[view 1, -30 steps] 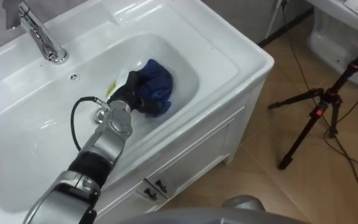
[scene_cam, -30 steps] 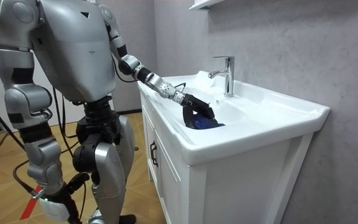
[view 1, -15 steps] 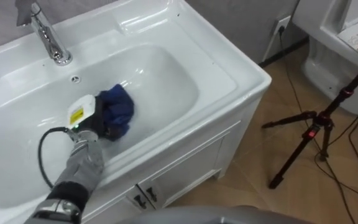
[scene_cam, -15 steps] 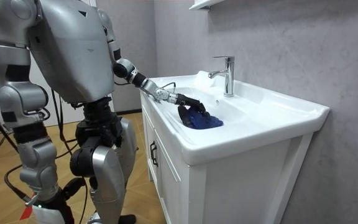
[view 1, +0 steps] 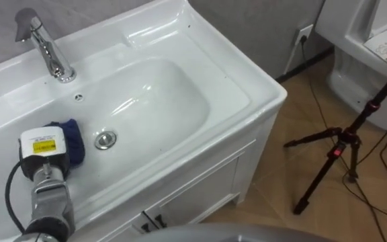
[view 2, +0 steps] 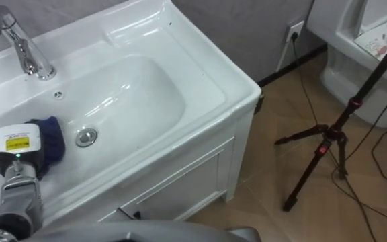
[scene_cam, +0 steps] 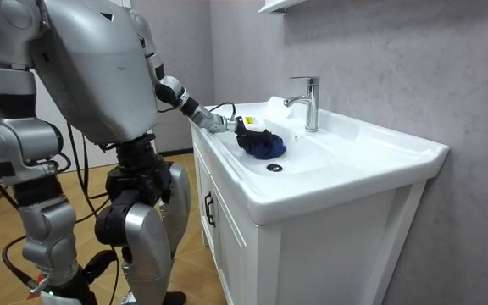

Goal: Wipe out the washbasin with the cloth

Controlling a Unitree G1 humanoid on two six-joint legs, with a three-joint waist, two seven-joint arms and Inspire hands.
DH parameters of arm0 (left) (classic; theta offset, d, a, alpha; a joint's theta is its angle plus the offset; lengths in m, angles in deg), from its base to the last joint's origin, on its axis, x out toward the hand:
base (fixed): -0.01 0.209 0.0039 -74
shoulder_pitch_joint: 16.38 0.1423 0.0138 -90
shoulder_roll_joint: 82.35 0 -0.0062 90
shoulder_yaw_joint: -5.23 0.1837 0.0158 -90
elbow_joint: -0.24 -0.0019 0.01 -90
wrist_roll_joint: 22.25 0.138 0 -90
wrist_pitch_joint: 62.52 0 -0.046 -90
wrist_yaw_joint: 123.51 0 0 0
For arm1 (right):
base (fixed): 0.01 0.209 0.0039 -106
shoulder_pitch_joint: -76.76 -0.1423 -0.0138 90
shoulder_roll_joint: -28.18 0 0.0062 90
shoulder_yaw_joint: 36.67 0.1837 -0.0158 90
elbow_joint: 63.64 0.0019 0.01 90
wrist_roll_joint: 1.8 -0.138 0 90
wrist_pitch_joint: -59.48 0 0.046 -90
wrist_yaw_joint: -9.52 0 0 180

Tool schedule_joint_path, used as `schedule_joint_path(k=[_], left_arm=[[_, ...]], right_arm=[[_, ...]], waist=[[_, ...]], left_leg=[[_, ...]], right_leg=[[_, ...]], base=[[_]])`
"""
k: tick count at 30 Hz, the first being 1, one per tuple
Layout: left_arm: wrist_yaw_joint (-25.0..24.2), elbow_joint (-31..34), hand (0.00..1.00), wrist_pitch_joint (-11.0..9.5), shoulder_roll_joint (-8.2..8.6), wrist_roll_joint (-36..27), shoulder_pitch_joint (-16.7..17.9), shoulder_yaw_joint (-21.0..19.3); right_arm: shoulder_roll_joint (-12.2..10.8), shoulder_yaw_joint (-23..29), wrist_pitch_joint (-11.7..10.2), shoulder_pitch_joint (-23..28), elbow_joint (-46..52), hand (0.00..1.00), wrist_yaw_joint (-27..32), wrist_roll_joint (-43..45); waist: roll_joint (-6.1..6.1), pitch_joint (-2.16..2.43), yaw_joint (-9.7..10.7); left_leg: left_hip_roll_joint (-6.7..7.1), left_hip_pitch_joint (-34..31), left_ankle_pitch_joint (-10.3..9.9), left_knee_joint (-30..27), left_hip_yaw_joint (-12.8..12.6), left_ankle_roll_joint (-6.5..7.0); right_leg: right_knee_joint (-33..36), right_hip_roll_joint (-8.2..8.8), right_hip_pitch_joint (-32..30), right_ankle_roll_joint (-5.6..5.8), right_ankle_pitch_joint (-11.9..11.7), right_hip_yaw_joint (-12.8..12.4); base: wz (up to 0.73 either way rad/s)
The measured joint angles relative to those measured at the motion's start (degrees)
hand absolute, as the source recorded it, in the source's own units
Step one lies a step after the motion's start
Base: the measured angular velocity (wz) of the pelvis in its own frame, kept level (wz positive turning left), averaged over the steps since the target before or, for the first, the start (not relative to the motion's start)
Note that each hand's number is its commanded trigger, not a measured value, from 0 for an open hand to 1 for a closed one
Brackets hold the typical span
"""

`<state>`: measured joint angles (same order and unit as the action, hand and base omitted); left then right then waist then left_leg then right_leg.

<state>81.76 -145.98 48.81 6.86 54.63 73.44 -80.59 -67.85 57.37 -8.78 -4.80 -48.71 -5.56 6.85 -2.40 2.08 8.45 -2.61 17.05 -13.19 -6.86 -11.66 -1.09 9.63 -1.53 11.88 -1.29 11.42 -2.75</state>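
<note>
A white basin (view 1: 173,101) is set in a white vanity, with a chrome drain (view 1: 105,140) in the bowl. A crumpled blue cloth (view 1: 71,140) lies on the bowl's left slope, left of the drain. My left hand (view 1: 44,149) comes in from the lower left and sits on the cloth, its fingers curled into it; the white tag on its back hides most of them. In the room view the left hand (scene_cam: 246,127) holds the cloth (scene_cam: 263,146) in the bowl's far part. My right arm (scene_cam: 45,229) hangs at my side.
A chrome faucet (view 1: 47,46) stands at the bowl's back left. A black tripod (view 1: 338,151) and cables stand on the wooden floor to the right, with a white fixture (view 1: 365,60) behind it. Cabinet doors (view 1: 200,185) lie below the basin's front edge.
My left hand has dragged the blue cloth from the bowl's middle leftward past the drain to the left slope. The eye view has shifted slightly.
</note>
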Motion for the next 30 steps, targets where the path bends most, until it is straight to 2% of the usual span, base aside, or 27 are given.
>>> schedule_joint_path(k=[2, 9, 15, 21, 23, 27, 30], left_arm=[[-0.4, 0.12, 1.0, 0.76, 0.05, 1.14, 0.04, -0.02], [-3.24, 0.21, 1.0, 2.61, 0.04, 4.16, 0.06, 0.43], [-6.7, 0.22, 1.0, 4.21, -0.13, 7.98, 0.06, 0.48], [-7.17, 0.91, 1.0, 4.69, -0.03, 8.38, 0.05, 0.53], [-7.18, 0.9, 1.0, 4.93, 0.02, 8.35, 0.05, 0.52], [-7.04, 0.96, 1.0, 5.07, 0.39, 7.55, 0.05, 0.48], [-6.65, 1.04, 1.0, 5.94, 0.89, 5.74, 0.05, 0.44]], right_arm=[[0.19, 1.11, 0.16, -0.33, -0.11, 0.0, 0.01, 0.45], [1.66, 2.28, 0.18, -2.36, -1.37, 0.0, -0.16, 0.94], [1.76, 2.24, 0.19, -3.65, -1.82, 0.0, -0.53, 1.39], [1.93, 2.13, 0.43, -4.2, -2.55, 0.0, 0.21, 1.63], [1.9, 1.97, 0.36, -4.59, -2.57, 0.0, 1.0, 1.37], [1.92, 1.81, -0.78, -4.8, -2.56, 0.0, 3.9, -0.54], [2.02, 1.78, -1.69, -4.8, -2.53, 0.0, 5.48, -2.17]], waist=[[-0.05, 0.0, -0.47], [-0.27, -0.1, -0.84], [-0.31, -0.14, -0.83], [-0.34, -0.16, -0.92], [-0.36, -0.17, -1.02], [-0.48, -0.22, -1.05], [-0.59, -0.27, -1.41]], left_leg=[[-0.01, 0.14, 0.16, 0.04, 0.28, -0.23], [-0.07, 0.25, 0.49, -0.14, 2.1, -0.73], [-0.08, 0.06, 0.62, -0.47, 3.37, -0.96], [-0.06, -0.57, 0.71, -0.5, 5.61, -1.1], [-0.08, -0.57, 0.75, -0.51, 5.63, -1.15], [-0.09, -0.38, 0.76, -0.48, 5.74, -1.17], [-0.11, -0.1, 0.76, -0.54, 5.75, -1.17]], right_leg=[[0.03, 0.0, 0.11, -0.04, 0.02, 0.46], [0.01, 0.37, 1.16, -0.3, 0.2, 4.71], [-0.17, 0.44, 1.11, -0.84, 0.69, 5.17], [-0.22, 0.46, 1.13, -0.99, 0.81, 6.21], [-0.22, 0.4, 1.11, -1.07, 0.9, 6.23], [-0.89, 0.42, 1.44, -1.15, 1.19, 6.72], [-1.05, 0.4, 1.76, -1.29, 1.28, 6.7]], base=[[0.06], [0.14], [0.03], [0.09], [0.0], [0.06], [-0.01]])
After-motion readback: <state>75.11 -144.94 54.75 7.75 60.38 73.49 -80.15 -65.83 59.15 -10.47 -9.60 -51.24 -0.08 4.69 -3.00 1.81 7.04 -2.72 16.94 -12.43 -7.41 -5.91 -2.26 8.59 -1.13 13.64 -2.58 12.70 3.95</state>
